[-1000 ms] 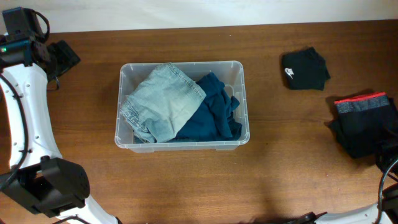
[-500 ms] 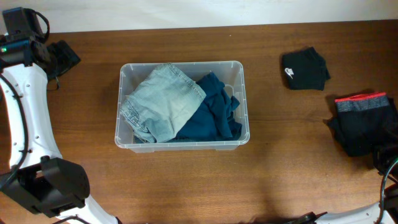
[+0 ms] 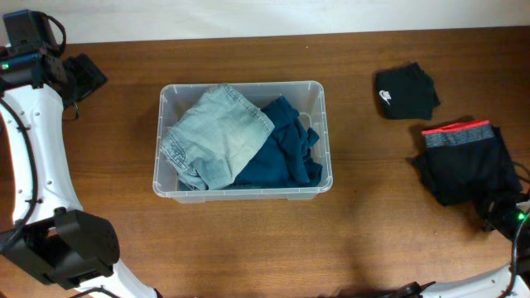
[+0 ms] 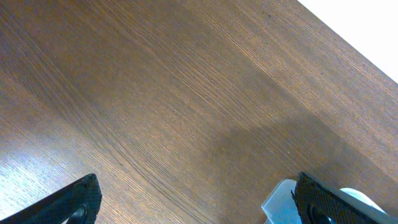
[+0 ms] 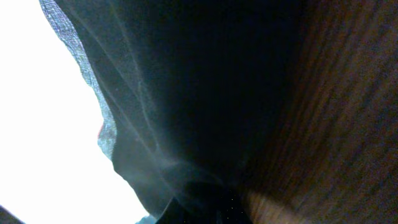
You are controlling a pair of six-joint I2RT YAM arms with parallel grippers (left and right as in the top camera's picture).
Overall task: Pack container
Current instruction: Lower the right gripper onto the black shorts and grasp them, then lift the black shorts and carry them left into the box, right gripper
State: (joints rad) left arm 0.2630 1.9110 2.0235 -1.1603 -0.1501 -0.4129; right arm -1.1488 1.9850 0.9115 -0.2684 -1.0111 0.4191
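With right gripper (image 3: 495,217) clamped on the black shorts (image 3: 460,161) near the table's (image 3: 373,240) right edge, carry left toward the container (image 3: 240,193) at table centre, long axis left-to-right. Treat right arm as nearer. Leave left gripper (image 3: 83,76), jaws wide and empty, at far-left corner.

Surface: a brown wooden table (image 3: 248,240), grain visible, pale along the far edge. Three items rest on it. A clear plastic container (image 3: 241,192) stands left of centre. A small folded black garment (image 3: 406,92) with a white logo lies toward the far right. A larger black garment (image 3: 460,165) with a red-and-grey waistband lies nearer, at the right edge, apart from the small one; its near corner possibly lifted, not confirmable.
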